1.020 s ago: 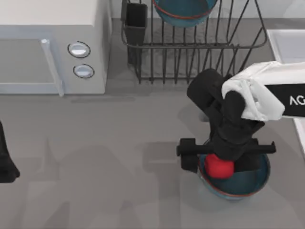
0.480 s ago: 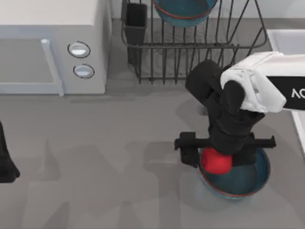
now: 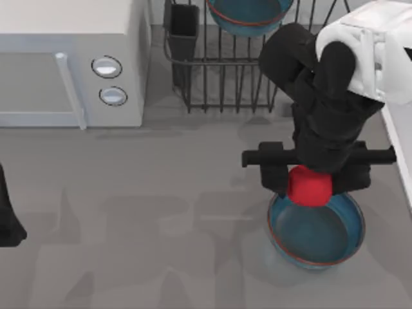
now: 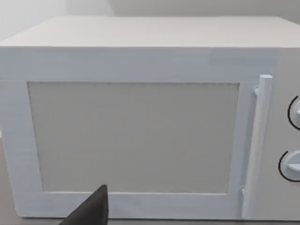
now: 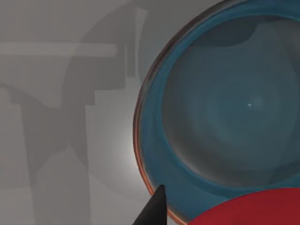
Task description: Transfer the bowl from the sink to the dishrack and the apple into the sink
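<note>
My right gripper (image 3: 313,183) is shut on the red apple (image 3: 309,185) and holds it in the air above the far rim of a teal-blue bowl (image 3: 318,235) that stands on the grey table at the right. In the right wrist view the apple (image 5: 253,208) shows at the edge, over that bowl (image 5: 225,112), beside one dark fingertip (image 5: 152,208). A second, alike bowl (image 3: 248,16) rests in the dark wire dishrack (image 3: 257,71) at the back. The pale edge of the sink (image 3: 400,161) runs along the right side. My left gripper (image 3: 8,219) is parked at the far left.
A white microwave (image 3: 71,58) with two round knobs fills the back left, and the left wrist view faces its door (image 4: 136,136). A black cutlery cup (image 3: 185,26) stands at the dishrack's left corner. Bare grey tabletop lies across the middle and front left.
My right gripper has risen with the apple out of the table bowl and moved toward the back. The bowl stays in place. The left arm has not moved.
</note>
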Controlling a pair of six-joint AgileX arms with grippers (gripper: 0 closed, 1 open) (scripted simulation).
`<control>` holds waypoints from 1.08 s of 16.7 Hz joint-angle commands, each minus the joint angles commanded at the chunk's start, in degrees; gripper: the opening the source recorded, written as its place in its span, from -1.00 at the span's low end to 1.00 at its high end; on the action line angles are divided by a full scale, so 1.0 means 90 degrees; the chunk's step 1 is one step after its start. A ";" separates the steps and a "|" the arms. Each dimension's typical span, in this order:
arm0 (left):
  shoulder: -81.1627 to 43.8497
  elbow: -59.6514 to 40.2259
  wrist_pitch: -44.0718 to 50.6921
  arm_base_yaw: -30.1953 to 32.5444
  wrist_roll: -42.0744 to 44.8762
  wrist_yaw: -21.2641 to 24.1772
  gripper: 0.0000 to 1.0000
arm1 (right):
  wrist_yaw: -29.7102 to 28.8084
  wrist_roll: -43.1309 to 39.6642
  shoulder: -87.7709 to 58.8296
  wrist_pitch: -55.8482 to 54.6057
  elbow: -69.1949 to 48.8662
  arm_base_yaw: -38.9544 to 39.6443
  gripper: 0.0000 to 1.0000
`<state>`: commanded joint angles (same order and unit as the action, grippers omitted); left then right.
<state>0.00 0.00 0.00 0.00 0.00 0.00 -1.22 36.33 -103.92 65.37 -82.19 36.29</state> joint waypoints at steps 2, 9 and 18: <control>0.0000 0.0000 0.0000 0.0000 0.0000 0.0000 1.00 | 0.0000 0.0000 0.0002 0.0004 -0.0004 0.0000 -1.00; 0.0000 0.0000 0.0000 0.0000 0.0000 0.0000 1.00 | 0.0744 -0.0232 0.0071 -0.0982 0.0485 -0.0840 -1.00; 0.0000 0.0000 0.0000 0.0000 0.0000 0.0000 1.00 | 0.1944 -0.1587 0.1065 -0.5731 0.2446 -0.3377 -1.00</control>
<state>0.00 0.00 0.00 0.00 0.00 0.00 16.27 22.04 -94.34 13.79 -60.17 5.90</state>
